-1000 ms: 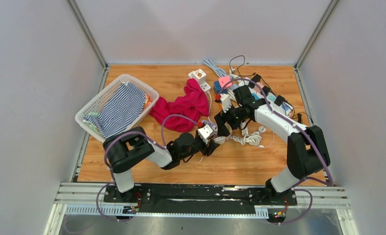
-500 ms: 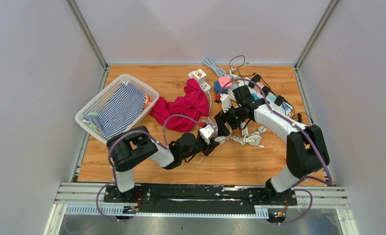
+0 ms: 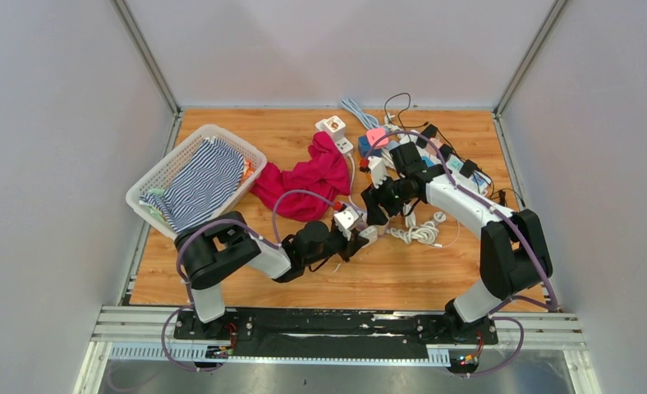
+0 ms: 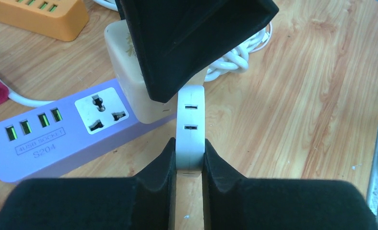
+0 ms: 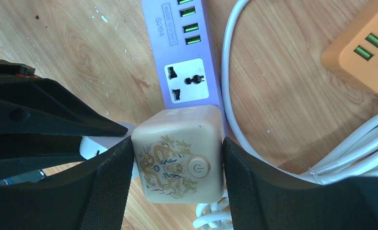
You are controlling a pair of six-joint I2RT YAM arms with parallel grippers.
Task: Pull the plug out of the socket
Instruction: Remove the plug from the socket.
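Cream plug (image 5: 177, 158): power button (image 5: 198, 167) shows from right wrist only.

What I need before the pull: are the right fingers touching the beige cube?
Touching. The right wrist view shows the right fingers pressed flush against the cube on both sides, no gap.

Bare worktop (image 3: 435, 279) near the arms leaves room. Farther back, a red cloth (image 3: 312, 176), coiled white cord (image 3: 419, 233) and pile of chargers (image 3: 447, 160) block the way; a basket (image 3: 158, 172) fills the left. A cream plug (image 5: 177, 165) fills the jaws of the right gripper (image 5: 177, 143), a white adapter (image 4: 190, 108) those of the left gripper (image 4: 189, 149).
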